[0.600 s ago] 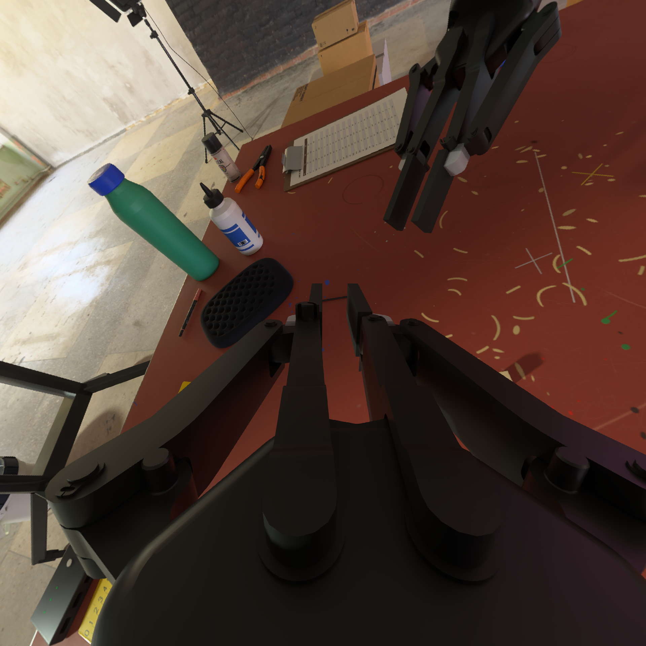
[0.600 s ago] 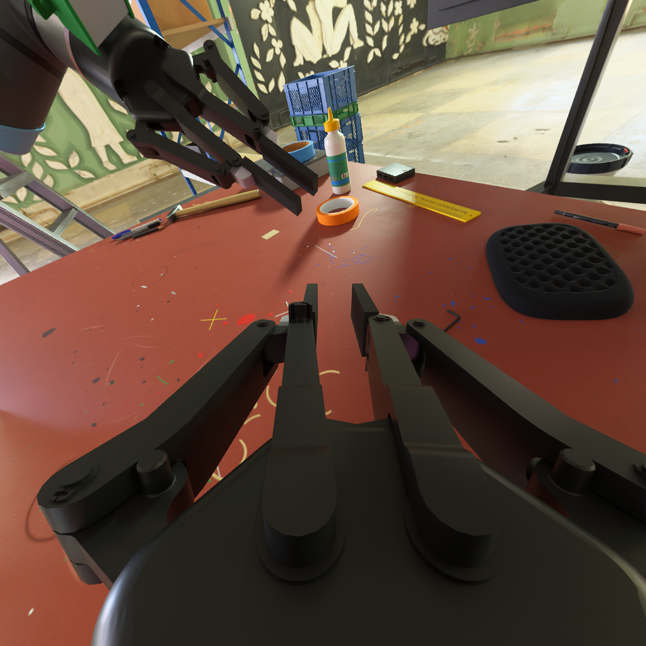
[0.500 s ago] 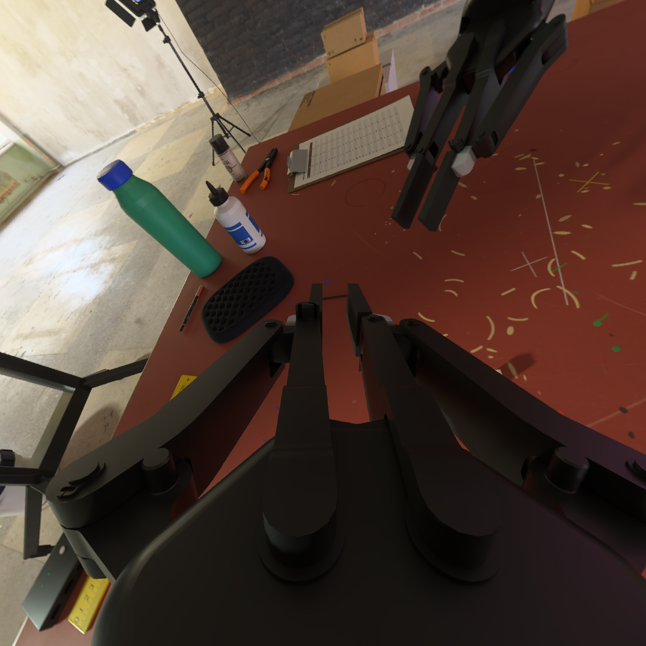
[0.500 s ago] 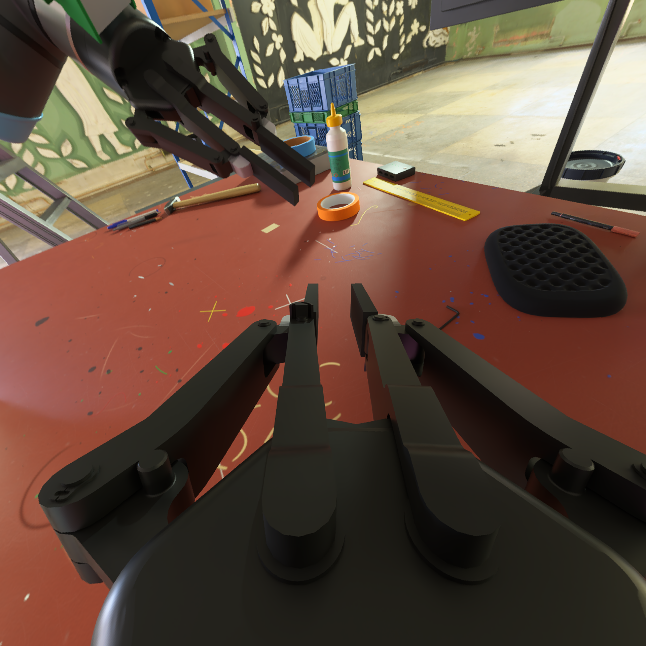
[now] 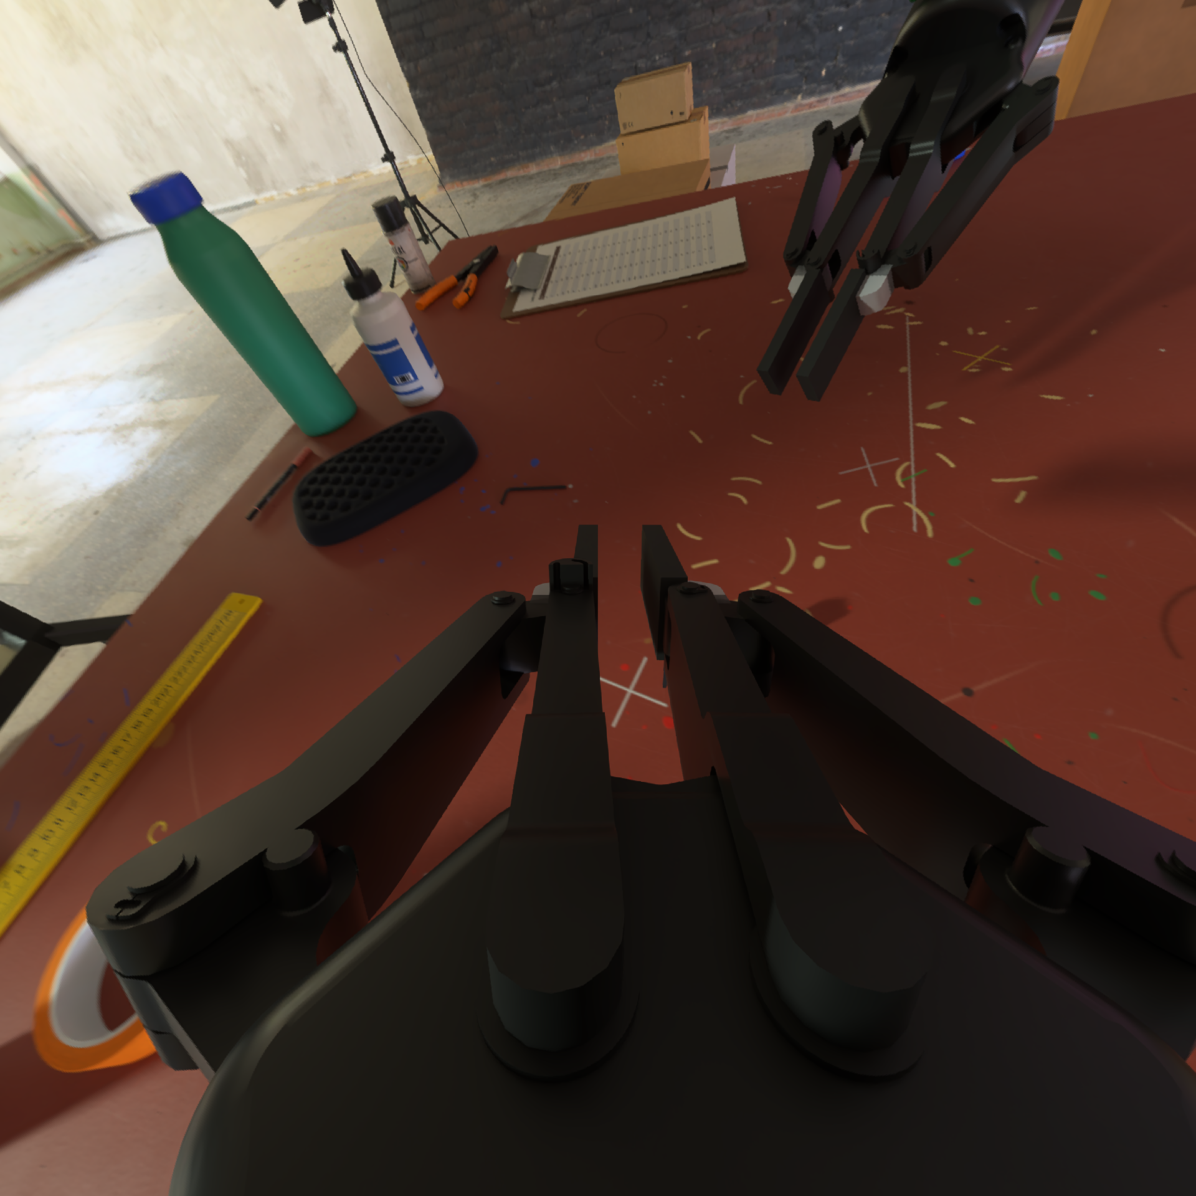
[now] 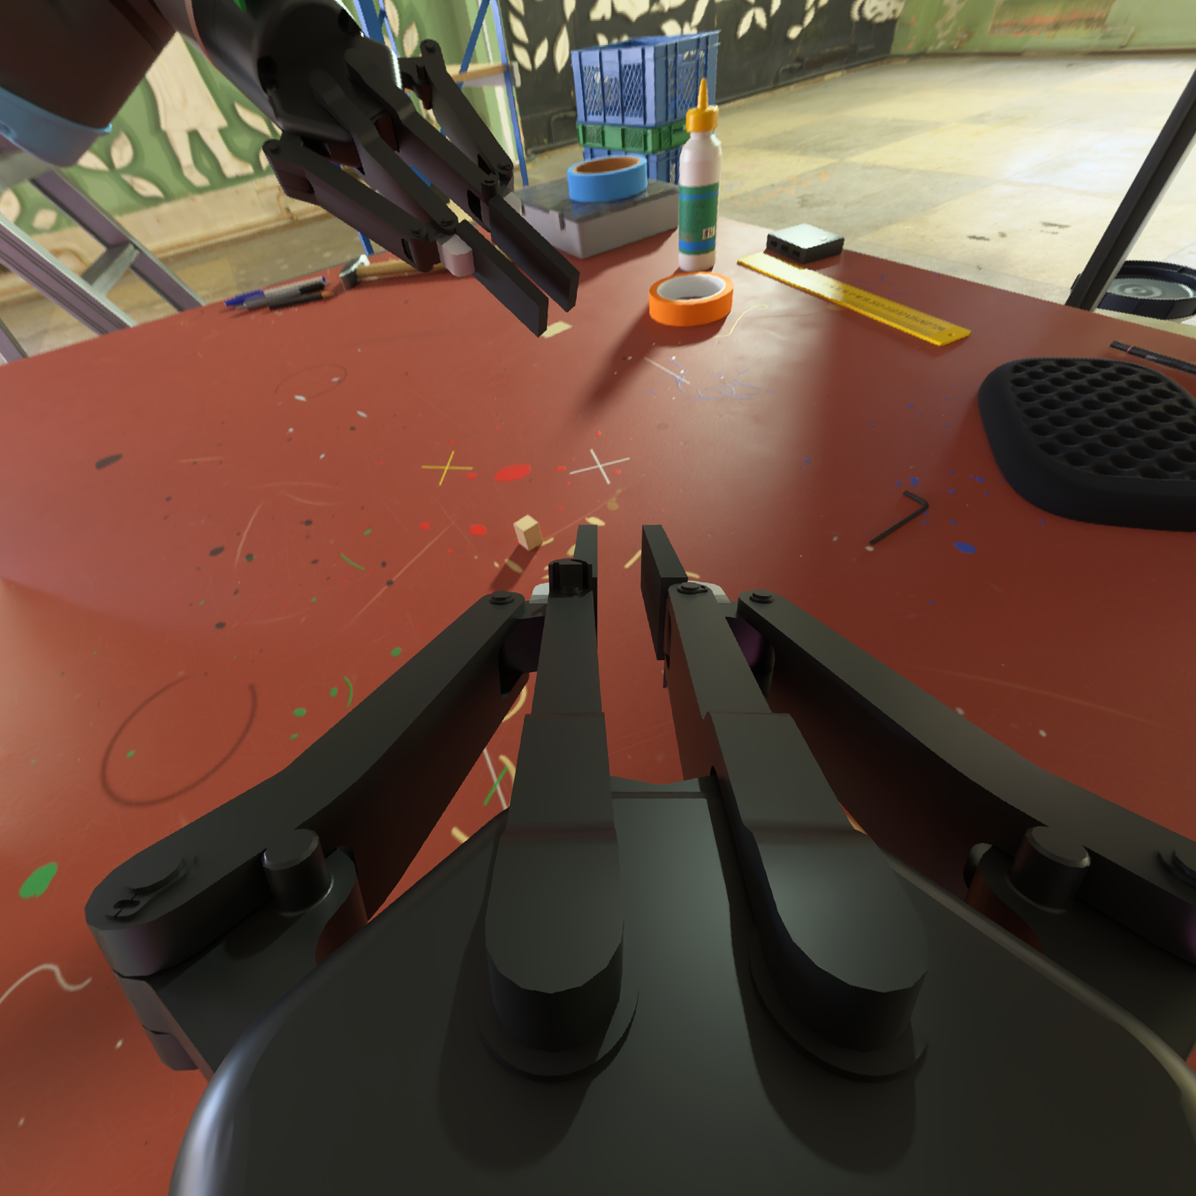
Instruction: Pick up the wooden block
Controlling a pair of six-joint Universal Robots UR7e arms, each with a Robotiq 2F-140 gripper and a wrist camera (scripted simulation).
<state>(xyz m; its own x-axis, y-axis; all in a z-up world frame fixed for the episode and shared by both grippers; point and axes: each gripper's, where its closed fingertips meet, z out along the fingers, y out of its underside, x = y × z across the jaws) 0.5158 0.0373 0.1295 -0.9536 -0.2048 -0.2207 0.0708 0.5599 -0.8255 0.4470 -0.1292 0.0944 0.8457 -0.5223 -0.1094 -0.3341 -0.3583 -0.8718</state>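
since the wooden block (image 6: 527,532) lies on the red table (image 6: 744,466) just left of and a little beyond the right gripper (image 6: 619,540), that small sideways offset is what the coming move turns on. the block is a small pale cube, near enough square that no long axis shows; it sits slightly turned, one corner toward the camera. the right gripper's fingers stand close together with only a narrow gap between them, holding nothing, and that gap looks wide enough to take the block, so i judge they need only shift left, not spread. the left gripper (image 6: 556,310) hangs above the table well beyond the block, its fingers likewise nearly together and empty; the right arm is clearly the nearer. in the left wrist view the block cannot be seen, hidden or out of frame.

nothing stands between the right fingertips and the block, only pale shavings and paint specks on the surface. a hex key (image 6: 899,518) and a black perforated pad (image 6: 1094,440) lie well off to the right, an orange tape roll (image 6: 690,298), a glue bottle (image 6: 699,188) and a yellow ruler (image 6: 854,299) far behind.
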